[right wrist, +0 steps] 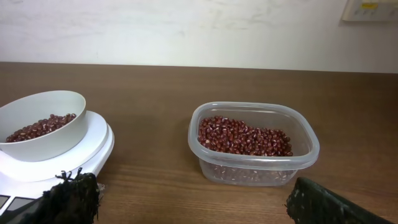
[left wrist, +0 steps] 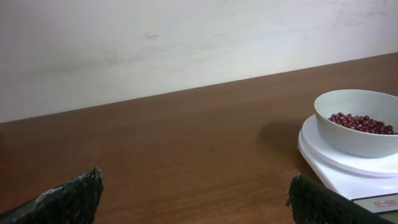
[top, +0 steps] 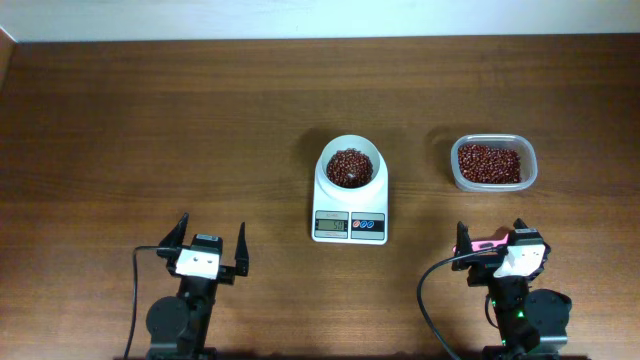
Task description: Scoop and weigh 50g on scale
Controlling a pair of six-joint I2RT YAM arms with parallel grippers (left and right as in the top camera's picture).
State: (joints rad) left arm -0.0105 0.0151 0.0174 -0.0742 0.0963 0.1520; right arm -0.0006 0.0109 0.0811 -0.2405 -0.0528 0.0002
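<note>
Seen from overhead, you had a brown wooden table (top: pixel 150 120) with the scale (top: pixel 326 202) near its middle. Its display (top: pixel 331 224) faced your arms, with digits too small to read. Small red and blue buttons (top: pixel 366 224) sat just right of the display. A round white bowl (top: pixel 351 142) stood on the scale's platform, with a heap of dark red beans (top: pixel 350 168) inside. Well to the right of the scale, apart from it, lay a clear plastic tub (top: pixel 530 165) that also held red beans.

Your left gripper (top: pixel 209 240) was at the near edge of the table, left of the scale and well short of it. Its jaws were spread wide and held nothing. In its wrist view, the dark fingers (left wrist: pixel 68 199) sat in the bottom corners with bare table between them. The bowl and scale showed at the right edge.

Your right gripper (top: pixel 491 235) was at the near edge too, on the near side of the tub and apart from it. Its jaws were likewise wide, with nothing between them. Its wrist view had the tub straight ahead and the scale and bowl at the left. A pale wall (right wrist: pixel 186 31) rose behind the table.
</note>
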